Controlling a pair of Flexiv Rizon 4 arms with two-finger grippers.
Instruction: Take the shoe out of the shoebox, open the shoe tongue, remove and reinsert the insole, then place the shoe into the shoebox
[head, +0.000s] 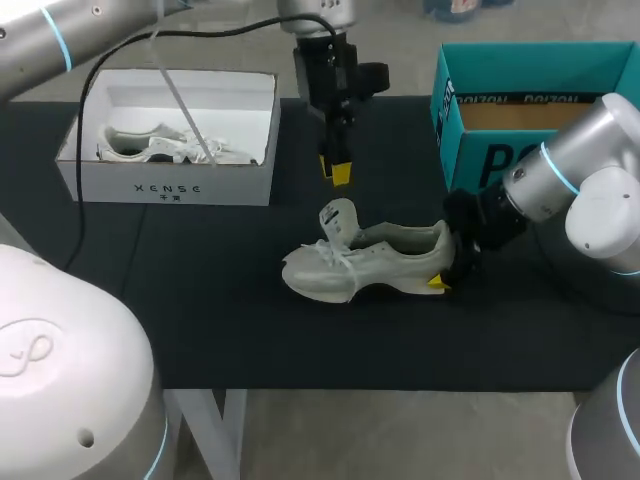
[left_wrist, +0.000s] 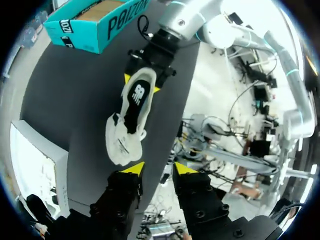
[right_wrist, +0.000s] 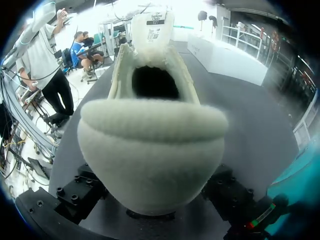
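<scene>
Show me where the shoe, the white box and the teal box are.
shoe (head: 385, 262), head view, on the side of its upper.
white box (head: 235, 186), head view, on its front wall.
teal box (head: 462, 140), head view, on its front wall.

The shoe (head: 375, 262) is matt, fuzzy cloth on a matt black table (head: 200, 300), perhaps fabric-covered.

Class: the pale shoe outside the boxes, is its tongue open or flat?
Open: the tongue of the pale grey lace-up shoe stands upright, not folded down.
</scene>
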